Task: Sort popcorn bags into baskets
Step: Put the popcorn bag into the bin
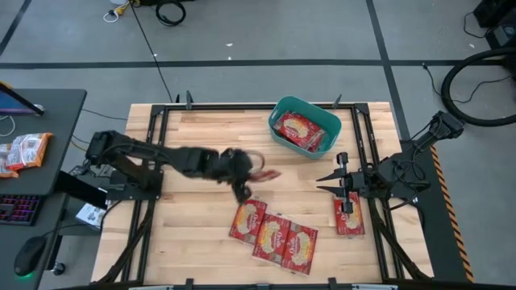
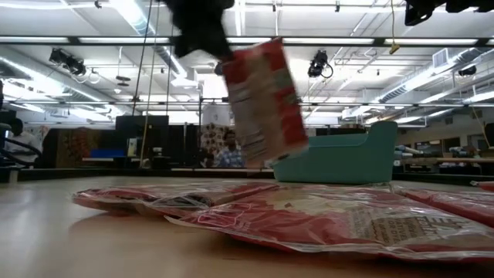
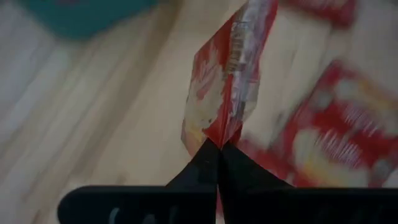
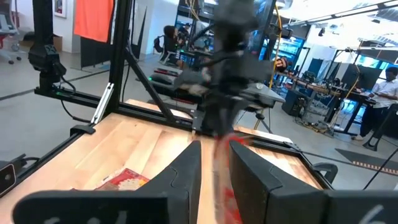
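My left gripper (image 1: 242, 171) hangs over the middle of the table, shut on one red popcorn bag (image 1: 263, 171). In the low view this bag (image 2: 264, 100) is up in the air. The teal basket (image 1: 305, 127) stands near the far edge, with at least one red bag (image 1: 300, 129) inside. Three more bags (image 1: 272, 232) lie flat in a row near the near edge, and another (image 1: 349, 214) lies toward the right. My right gripper (image 1: 337, 179) waits open just beyond that bag, its fingers pointing toward the table's left. My left gripper pinches the popcorn bag by one narrow end (image 3: 219, 138) between its two fingers (image 3: 205, 163). The bag is lifted clear of the table and, in the low view, hangs tilted below the gripper (image 2: 197, 23).
A black frame (image 1: 158, 121) runs around the table's edges. Bare wood (image 1: 201, 137) lies between my left arm and the basket. A desk on the left holds orange-and-white snack packets (image 1: 24, 150), a keyboard and a mouse. People sit in the room beyond the table.
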